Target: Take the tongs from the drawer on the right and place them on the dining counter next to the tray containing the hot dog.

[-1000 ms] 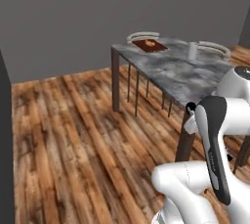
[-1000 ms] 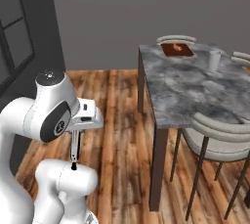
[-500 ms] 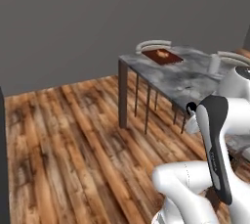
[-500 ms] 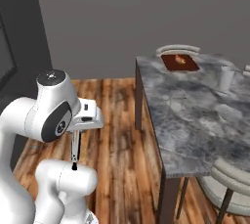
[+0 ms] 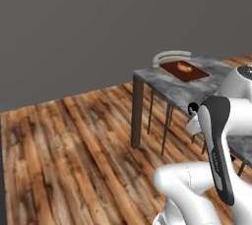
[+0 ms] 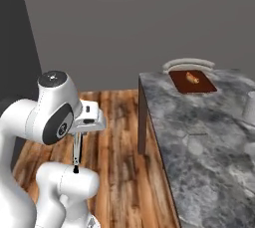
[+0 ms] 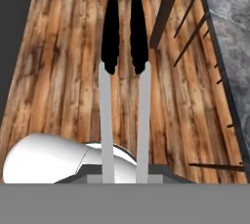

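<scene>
My gripper (image 6: 77, 136) is shut on the tongs (image 6: 76, 156), which hang straight down from it as a thin pale stick with a dark tip. In the hand view the tongs (image 7: 123, 71) run up the middle as two pale arms ending in black tips, held over the wooden floor. The dining counter (image 6: 199, 142) stands to my right, its grey marbled top (image 5: 165, 86) on dark legs. At its far end lies a dark reddish-brown tray (image 6: 193, 82) (image 5: 186, 72) with the small hot dog (image 6: 192, 77) (image 5: 184, 67) on it. The drawer is out of view.
A pale round-backed stool (image 5: 171, 56) (image 6: 189, 63) stands behind the counter's far end. A pale cup (image 6: 249, 106) sits at the counter's right edge. Dark counter legs (image 5: 136, 116) and thin stool legs drop to the plank floor (image 5: 64, 150). A dark panel (image 6: 20, 48) rises at left.
The whole picture has shifted, so the base has moved: the counter and tray sit differently and nearer in both base views. The arm's pose and its grip on the tongs are unchanged.
</scene>
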Available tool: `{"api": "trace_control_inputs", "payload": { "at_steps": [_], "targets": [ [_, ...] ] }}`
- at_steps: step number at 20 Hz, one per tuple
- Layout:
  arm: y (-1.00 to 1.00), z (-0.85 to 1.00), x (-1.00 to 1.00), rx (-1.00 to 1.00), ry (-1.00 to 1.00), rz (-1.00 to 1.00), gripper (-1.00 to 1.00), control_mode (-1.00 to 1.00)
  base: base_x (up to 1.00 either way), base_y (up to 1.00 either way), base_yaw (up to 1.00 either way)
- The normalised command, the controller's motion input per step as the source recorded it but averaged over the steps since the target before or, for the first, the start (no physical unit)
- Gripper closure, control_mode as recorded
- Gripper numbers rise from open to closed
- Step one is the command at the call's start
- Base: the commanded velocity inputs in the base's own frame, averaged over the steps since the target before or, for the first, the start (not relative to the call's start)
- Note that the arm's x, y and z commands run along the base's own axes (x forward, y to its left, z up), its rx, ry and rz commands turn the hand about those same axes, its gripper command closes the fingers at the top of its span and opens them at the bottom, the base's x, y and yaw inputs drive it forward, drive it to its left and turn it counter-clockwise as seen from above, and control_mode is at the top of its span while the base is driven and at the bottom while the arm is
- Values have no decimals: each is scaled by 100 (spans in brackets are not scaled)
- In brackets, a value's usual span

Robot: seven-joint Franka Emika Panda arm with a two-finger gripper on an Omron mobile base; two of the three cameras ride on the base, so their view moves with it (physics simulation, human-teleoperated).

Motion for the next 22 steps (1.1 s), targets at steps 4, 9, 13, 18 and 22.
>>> {"api": "trace_control_inputs", "payload": {
  "at_steps": [4, 9, 13, 18, 22],
  "targets": [
    [0, 0, 0, 0, 0, 0, 100, 100, 100, 21, -7],
    [0, 0, 0, 0, 0, 0, 100, 100, 100, 5, -5],
    [0, 0, 0, 0, 0, 0, 100, 100, 100, -1, -3],
    [0, 0, 0, 0, 0, 0, 100, 100, 100, -3, -3],
    [0, 0, 0, 0, 0, 0, 100, 100, 41, -17, -7]
  ]
}}
